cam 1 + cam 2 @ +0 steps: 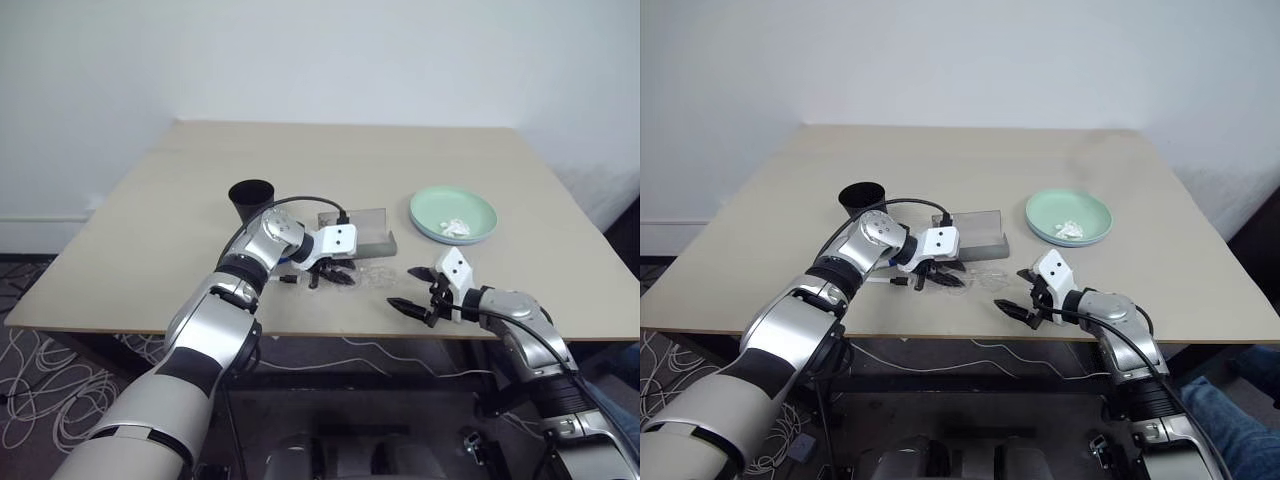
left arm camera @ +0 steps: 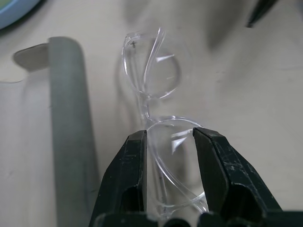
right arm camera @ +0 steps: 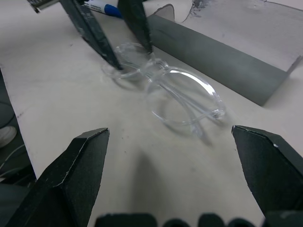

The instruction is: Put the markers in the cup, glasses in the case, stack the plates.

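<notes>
The left pincer (image 1: 331, 275) sat low over the tabletop (image 1: 150, 220) just left of the frame's centre in the head views, its two black fingers (image 2: 124, 179) straddling one lens of the glasses (image 2: 158, 118). In the left wrist view the fingers stood on either side of that lens, close against the clear frame; whether they were actually pinching it could not be told. The glasses lay flat on the tabletop, their other lens reaching away from the fingers.

The case (image 1: 365, 230) lay open at the centre of the head views, just behind the glasses, its grey wall running alongside them in both wrist views. The black cup (image 1: 251, 201) stood upright left of centre, near the left arm. A marker (image 3: 102, 7) with a blue cap lay behind the left pincer's fingers, next to the case, at the top edge of the right wrist view.

The right pincer (image 1: 415, 293) hung over the near edge of the tabletop, right of centre and lower in the frame, its fingers spread wide with nothing between them, pointing toward the glasses. The mint green plate (image 1: 470, 205) rested right of centre on top of the light blue plate (image 1: 425, 232), with small white bits (image 1: 456, 227) on it.
</notes>
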Robot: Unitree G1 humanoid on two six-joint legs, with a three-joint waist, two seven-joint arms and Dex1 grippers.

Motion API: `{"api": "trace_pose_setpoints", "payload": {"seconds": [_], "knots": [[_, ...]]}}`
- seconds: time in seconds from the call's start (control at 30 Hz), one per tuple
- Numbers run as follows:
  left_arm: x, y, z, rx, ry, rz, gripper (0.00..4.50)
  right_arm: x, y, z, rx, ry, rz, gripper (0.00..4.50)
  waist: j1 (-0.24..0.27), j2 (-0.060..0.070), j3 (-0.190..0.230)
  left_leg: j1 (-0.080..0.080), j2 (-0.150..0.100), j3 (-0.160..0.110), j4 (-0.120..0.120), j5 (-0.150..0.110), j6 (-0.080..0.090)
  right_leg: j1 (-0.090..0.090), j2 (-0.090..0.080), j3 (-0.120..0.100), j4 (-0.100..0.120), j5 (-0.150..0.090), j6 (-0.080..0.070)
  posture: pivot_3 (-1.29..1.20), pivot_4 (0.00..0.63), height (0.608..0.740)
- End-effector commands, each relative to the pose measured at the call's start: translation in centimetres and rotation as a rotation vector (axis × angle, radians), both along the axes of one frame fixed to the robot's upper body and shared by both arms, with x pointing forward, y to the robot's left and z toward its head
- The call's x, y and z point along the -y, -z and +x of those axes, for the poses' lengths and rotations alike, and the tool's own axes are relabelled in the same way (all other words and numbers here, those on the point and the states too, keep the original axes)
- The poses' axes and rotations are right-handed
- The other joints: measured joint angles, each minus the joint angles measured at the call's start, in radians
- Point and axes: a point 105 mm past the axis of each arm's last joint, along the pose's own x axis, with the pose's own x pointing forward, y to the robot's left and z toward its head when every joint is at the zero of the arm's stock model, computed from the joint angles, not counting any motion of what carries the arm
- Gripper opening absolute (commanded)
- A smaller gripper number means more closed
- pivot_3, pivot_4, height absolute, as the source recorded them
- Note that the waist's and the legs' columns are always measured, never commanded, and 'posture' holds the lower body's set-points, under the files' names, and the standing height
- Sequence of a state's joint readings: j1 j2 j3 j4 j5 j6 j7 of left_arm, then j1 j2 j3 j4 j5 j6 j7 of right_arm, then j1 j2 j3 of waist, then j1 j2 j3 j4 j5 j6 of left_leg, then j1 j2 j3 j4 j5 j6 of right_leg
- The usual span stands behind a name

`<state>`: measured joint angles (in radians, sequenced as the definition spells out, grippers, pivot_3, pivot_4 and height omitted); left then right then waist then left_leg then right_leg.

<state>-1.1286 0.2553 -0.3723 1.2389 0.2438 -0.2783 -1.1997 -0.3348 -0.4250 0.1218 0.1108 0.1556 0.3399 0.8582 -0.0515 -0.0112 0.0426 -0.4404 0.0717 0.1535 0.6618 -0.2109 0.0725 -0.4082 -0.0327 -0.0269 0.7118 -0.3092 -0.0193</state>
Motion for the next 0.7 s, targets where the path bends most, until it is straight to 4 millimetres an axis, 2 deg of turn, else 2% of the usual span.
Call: {"api": "trace_pose_setpoints", "payload": {"seconds": [0.03,0.4,0.7], "knots": [[0.7,-1.6,0.9,0.065,-0.027,-0.051,1.57,-0.7,-1.7,0.5,0.066,-0.014,0.019,4.50,0.000,0.000,0.000,-0.002,0.000,0.000,0.001,0.000,0.001,-0.001,0.000,0.000,0.000,0.000,0.001,0.00,0.000,0.734],[1.7,-2.4,0.8,0.021,-0.029,-0.125,1.57,-0.9,-1.2,0.5,0.060,-0.003,0.018,4.50,0.005,0.000,0.000,-0.007,-0.005,-0.001,0.003,-0.004,0.006,-0.002,-0.002,0.000,-0.001,-0.003,0.009,0.00,0.000,0.734],[2.6,-2.9,0.1,-0.025,0.026,-0.149,1.57,-0.7,-1.1,0.4,0.061,0.013,0.018,4.50,0.005,0.000,0.000,-0.007,-0.005,-0.001,0.003,-0.004,0.006,-0.002,-0.002,0.000,-0.001,-0.003,0.009,0.00,0.000,0.734]]}}
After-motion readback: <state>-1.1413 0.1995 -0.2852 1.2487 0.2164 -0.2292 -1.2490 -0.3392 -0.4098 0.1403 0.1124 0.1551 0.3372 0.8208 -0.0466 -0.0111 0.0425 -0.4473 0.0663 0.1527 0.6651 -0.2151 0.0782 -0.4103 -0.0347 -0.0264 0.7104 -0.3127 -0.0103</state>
